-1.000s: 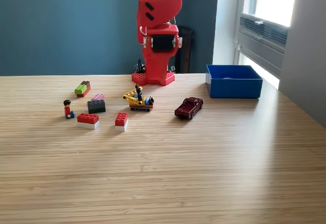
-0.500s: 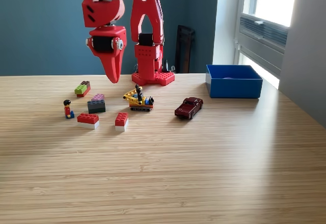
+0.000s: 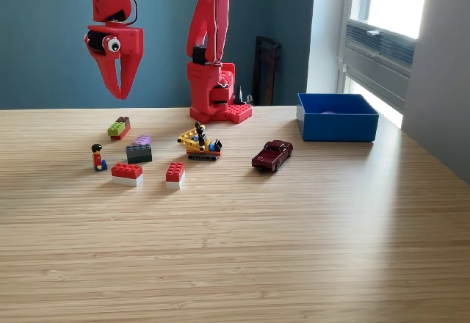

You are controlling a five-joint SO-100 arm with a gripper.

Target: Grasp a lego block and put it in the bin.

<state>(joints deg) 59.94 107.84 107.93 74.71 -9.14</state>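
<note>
My counter [image 3: 294, 249] carries everything untouched. The blue bin [image 3: 337, 117] on the exterior view's right has something purple in it. My tool [image 3: 119, 88] hangs shut, gripping nothing, above the green lego block [image 3: 117, 128]; grasping remains.

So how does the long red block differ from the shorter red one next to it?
The long red block is wider than the short red block, with more studs across. The long one lies nearer the minifigure, the short one nearer the yellow vehicle. Both are red on top with a white layer beneath, flat on the table, untouched by the gripper raised above them.
</note>
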